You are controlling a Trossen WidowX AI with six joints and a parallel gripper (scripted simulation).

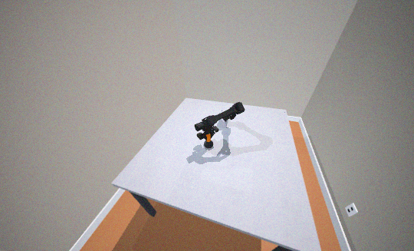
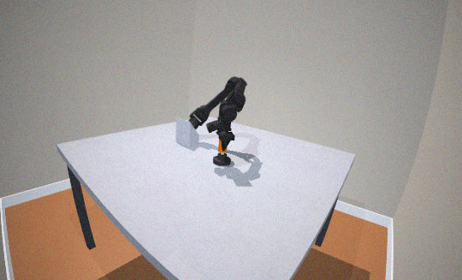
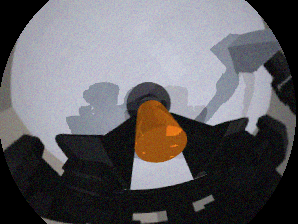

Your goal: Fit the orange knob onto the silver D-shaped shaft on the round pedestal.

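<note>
The orange knob (image 1: 208, 137) (image 2: 220, 146) (image 3: 159, 137) is upright between the fingers. My gripper (image 1: 208, 136) (image 2: 223, 147) (image 3: 152, 116) is shut on it. The dark round pedestal (image 1: 208, 144) (image 2: 222, 161) (image 3: 132, 96) stands on the table directly below the knob. In the exterior view a short narrow piece shows between the knob's lower end and the pedestal's wide base, so the knob is not flush with that base. The silver shaft cannot be made out. The knob's hole and the flat sides are hidden, so their alignment cannot be told.
The arm (image 1: 222, 113) (image 2: 234, 98) reaches over the white table (image 1: 238, 183) (image 2: 214, 205) from its mount. A pale upright block (image 2: 186, 134) stands by the arm's base in the exterior view. The arm's shadows lie on the table around the pedestal.
</note>
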